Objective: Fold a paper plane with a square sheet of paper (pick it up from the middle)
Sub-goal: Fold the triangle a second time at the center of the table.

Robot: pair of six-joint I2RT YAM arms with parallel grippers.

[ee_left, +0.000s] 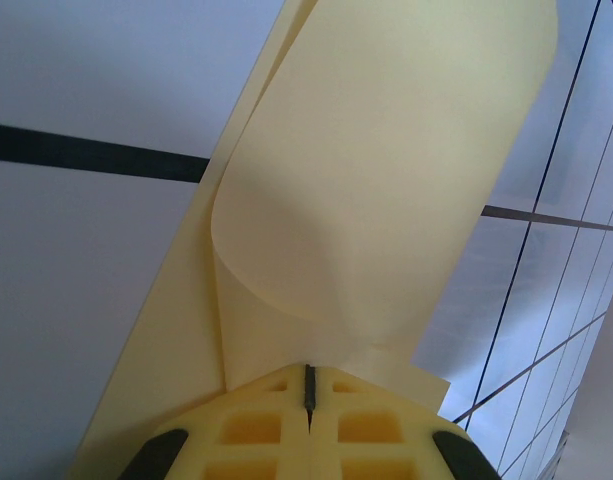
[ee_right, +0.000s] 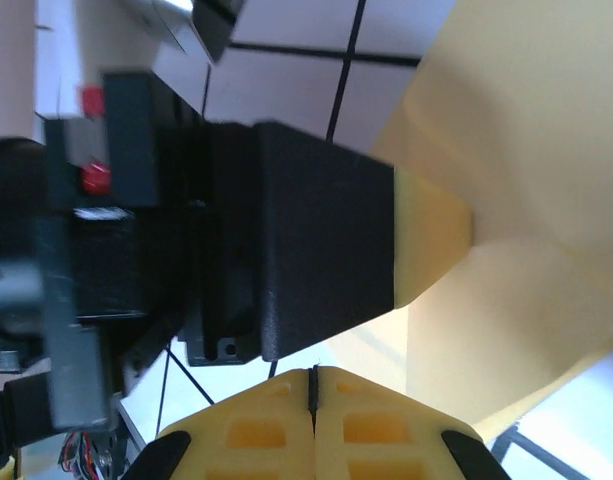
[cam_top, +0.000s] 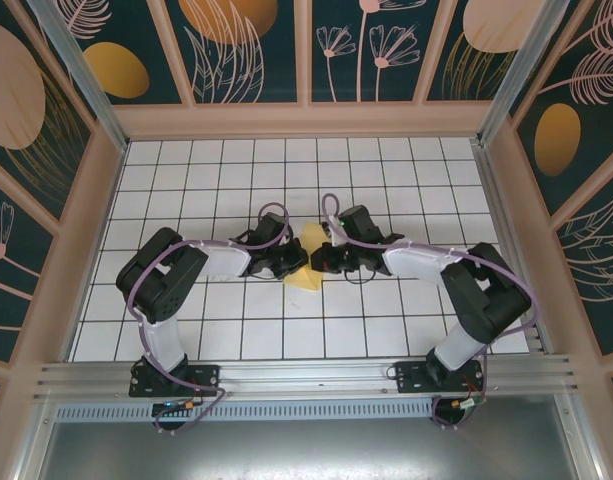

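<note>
Square sheet of paper (cam_top: pixel 303 280) curled, long axis running near-left to far. Pinched by closed left gripper (ee_left: pixel 308 385); right gripper (ee_right: pixel 312 385) closed, hold unclear.

A robot lab cell, not a home or shop: a white bench (cam_top: pixel 406 180) ruled with a black grid sits boxed in by bare aluminium posts (cam_top: pixel 76 70) and wall panels (cam_top: pixel 386 50) printed with leaves and flowers on dark teal, and two black-and-white robot arms (cam_top: pixel 166 290) (cam_top: pixel 476 300) are bolted to an aluminium rail (cam_top: pixel 306 378) at its near edge
</note>
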